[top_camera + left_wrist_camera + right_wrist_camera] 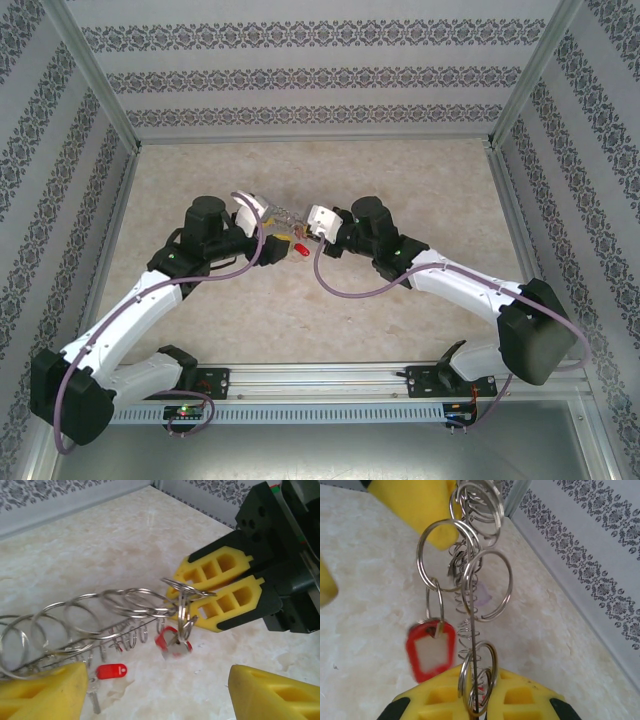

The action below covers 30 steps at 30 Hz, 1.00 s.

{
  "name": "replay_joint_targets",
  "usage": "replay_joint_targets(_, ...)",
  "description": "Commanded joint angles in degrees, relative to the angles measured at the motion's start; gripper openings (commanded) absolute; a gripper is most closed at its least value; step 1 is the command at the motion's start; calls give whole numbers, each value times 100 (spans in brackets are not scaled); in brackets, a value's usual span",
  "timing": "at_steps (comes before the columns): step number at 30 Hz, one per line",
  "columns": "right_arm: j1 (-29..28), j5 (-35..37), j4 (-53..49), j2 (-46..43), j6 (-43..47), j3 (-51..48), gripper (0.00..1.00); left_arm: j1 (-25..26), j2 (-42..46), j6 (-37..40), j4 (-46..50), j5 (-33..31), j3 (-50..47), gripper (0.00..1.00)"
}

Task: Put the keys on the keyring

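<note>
The keyring [125,605] is a chain of linked silver rings stretched above the table between both grippers. My right gripper [479,700] is shut on its end ring [477,680]; it also shows in the left wrist view as the right gripper [182,592]. One red-headed key [430,650] hangs from a ring near that end, seen as the hanging key [172,642] in the left wrist view. A second red key [111,670] lies flat on the table below the chain, with its silver blade [92,697] beside it. My left gripper [155,675] stands open, its yellow fingers [40,692] wide apart with nothing between them.
From above, the left gripper [262,215] and right gripper [312,222] face each other at mid-table with the loose red key [298,248] just in front. Patterned walls [320,70] enclose the beige marble table [320,310] on three sides.
</note>
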<state>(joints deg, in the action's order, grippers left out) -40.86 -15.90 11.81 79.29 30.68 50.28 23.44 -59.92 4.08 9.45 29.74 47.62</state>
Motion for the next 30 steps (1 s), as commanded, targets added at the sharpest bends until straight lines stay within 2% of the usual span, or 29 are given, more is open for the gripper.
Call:
replay_joint_targets(1, 40, -947, -634, -47, 780, 440, 0, -146, 501, 923, 211, 202, 158, 77)
replay_joint_targets(6, 184, -1651, -1488, 29, 1147, 848, 0, -156, 714, 2764, 1736, 965, 852, 78)
replay_joint_targets(10, 231, -1852, -1751, 25, 1319, 940, 0, -181, 675, 3345, 2351, 803, 1115, 77)
replay_joint_targets(19, 600, -2386, -2321, -188, 1658, 1003, 0, -407, 854, 3565, 2537, 907, 1250, 76)
replay_joint_targets(30, 971, -3426, -2481, -409, 2067, 937, 0, -542, 867, 3613, 2350, 989, 749, 77)
